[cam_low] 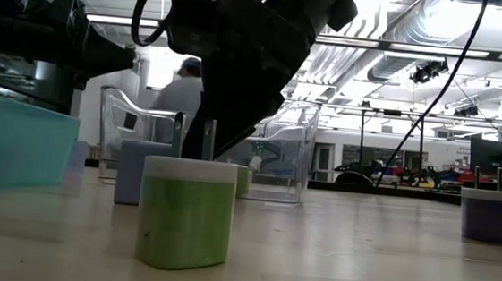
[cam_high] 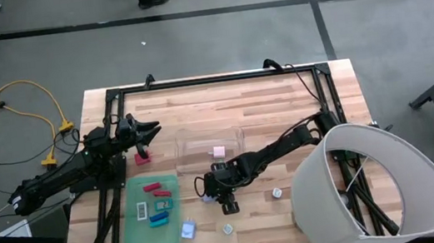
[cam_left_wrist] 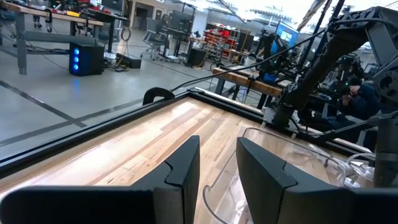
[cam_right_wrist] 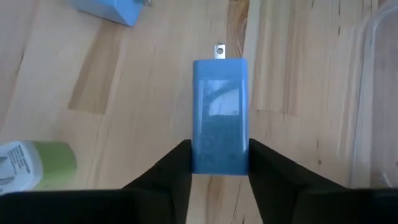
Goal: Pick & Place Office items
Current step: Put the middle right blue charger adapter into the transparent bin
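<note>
A blue block (cam_right_wrist: 219, 106) with a metal prong at its far end lies on the wood, just right of the green mat (cam_high: 136, 237). My right gripper (cam_right_wrist: 219, 162) slants down over it (cam_high: 207, 192) and is shut on its near end. On the mat lie red (cam_high: 152, 187), teal (cam_high: 164, 204) and blue (cam_high: 158, 218) pieces and a white-labelled one (cam_high: 141, 209). A pink piece (cam_high: 218, 151) sits inside the clear bin (cam_high: 191, 144). My left gripper (cam_high: 151, 132) waits at the table's left, level, with a narrow gap between its fingers (cam_left_wrist: 186, 168) and nothing in it. My right gripper pinches the blue block by its two long sides at the end away from the prong (cam_right_wrist: 199, 158), one finger on each side. The fingers slant down from the table's right and lie along the block. The block rests flat on the wood.
A green-and-white cylinder (cam_high: 228, 230) stands near the front edge, close to my right gripper. A light blue piece (cam_high: 188, 229) lies at the mat's corner, a small white one (cam_high: 278, 192) farther right, a dark pink one (cam_high: 143, 157) by my left gripper. A big white shade (cam_high: 376, 184) covers the right front.
</note>
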Robot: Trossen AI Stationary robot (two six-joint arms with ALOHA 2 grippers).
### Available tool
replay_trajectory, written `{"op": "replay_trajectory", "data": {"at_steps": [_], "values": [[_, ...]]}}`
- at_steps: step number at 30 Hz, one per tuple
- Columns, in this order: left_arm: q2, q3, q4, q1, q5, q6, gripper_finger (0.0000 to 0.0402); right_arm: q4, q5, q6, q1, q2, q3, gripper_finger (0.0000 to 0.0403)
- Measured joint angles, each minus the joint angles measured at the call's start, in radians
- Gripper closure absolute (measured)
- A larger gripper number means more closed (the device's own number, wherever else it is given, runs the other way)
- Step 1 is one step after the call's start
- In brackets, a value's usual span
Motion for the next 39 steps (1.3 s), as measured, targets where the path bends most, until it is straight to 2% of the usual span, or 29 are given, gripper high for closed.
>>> {"op": "replay_trajectory", "data": {"at_steps": [5,11,18,29,39], "values": [[0.000,0.000,0.000,0.000,0.000,0.000,0.0299,0.002,0.000,0.000,-0.002,0.000,0.000,0.0291],[0.000,0.000,0.000,0.000,0.000,0.000,0.0299,0.002,0.002,-0.001,-0.002,0.000,0.000,0.0277],[0.000,0.000,0.000,0.000,0.000,0.000,0.0299,-0.004,0.033,-0.039,-0.003,-0.007,0.001,0.0294],[0.000,0.000,0.000,0.000,0.000,0.000,0.0299,-0.008,0.058,-0.090,-0.019,-0.106,0.003,0.0292],[0.000,0.000,0.000,0.000,0.000,0.000,0.0299,0.088,0.056,-0.131,-0.100,-0.177,0.003,0.0289]]}}
